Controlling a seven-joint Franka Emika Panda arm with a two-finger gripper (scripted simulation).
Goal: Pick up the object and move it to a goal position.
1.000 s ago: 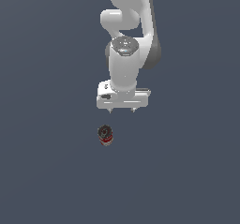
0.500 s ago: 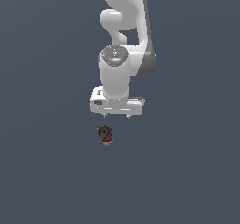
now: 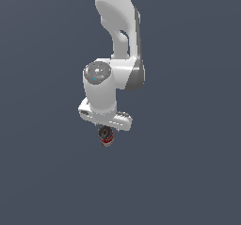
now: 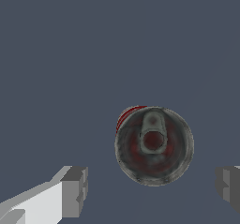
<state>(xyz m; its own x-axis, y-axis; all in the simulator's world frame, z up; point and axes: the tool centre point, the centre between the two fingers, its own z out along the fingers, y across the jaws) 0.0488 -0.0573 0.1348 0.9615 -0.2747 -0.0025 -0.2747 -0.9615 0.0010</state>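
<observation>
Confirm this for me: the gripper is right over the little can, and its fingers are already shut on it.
Not quite. The gripper is right over the can, but its fingers are not shut on it. The wrist view shows them spread wide with open floor between each one and the can, nothing touching.

In the exterior view, the gripper fingers are hidden behind the white hand, and the can is partly covered at its upper edge. In the wrist view, one finger is cut off at the right edge, and the can's side is mostly concealed beneath its top.
</observation>
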